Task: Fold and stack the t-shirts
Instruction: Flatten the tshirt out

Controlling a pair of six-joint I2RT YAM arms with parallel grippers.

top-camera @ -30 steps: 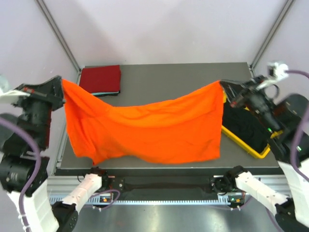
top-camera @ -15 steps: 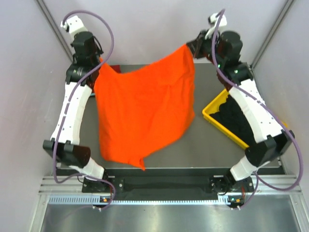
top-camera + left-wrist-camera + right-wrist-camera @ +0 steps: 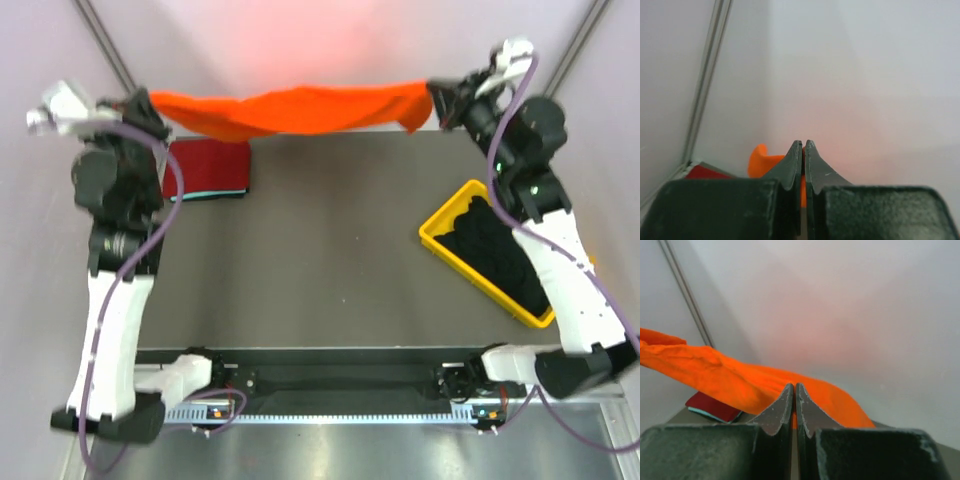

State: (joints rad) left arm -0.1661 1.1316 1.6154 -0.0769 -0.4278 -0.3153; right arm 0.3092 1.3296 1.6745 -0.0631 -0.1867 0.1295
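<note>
The bright orange t-shirt (image 3: 295, 108) is stretched in the air between my two grippers above the table's far edge. My left gripper (image 3: 148, 102) is shut on its left end; orange cloth (image 3: 762, 160) shows between the jaws in the left wrist view. My right gripper (image 3: 440, 100) is shut on its right end, and the cloth (image 3: 735, 380) runs off to the left in the right wrist view. A folded dark red t-shirt (image 3: 208, 167) lies on a teal one (image 3: 215, 194) at the far left. Black t-shirts (image 3: 495, 255) fill the yellow bin (image 3: 437, 246).
The yellow bin sits at the table's right side, slanting toward the front right corner. The grey table top (image 3: 310, 260) spans the middle. Pale walls with metal frame posts (image 3: 110, 55) stand close behind both raised arms.
Both arms have swung to the far back, carrying the orange shirt. It hung wide and low, and is now pulled into a narrow band high at the back wall.
</note>
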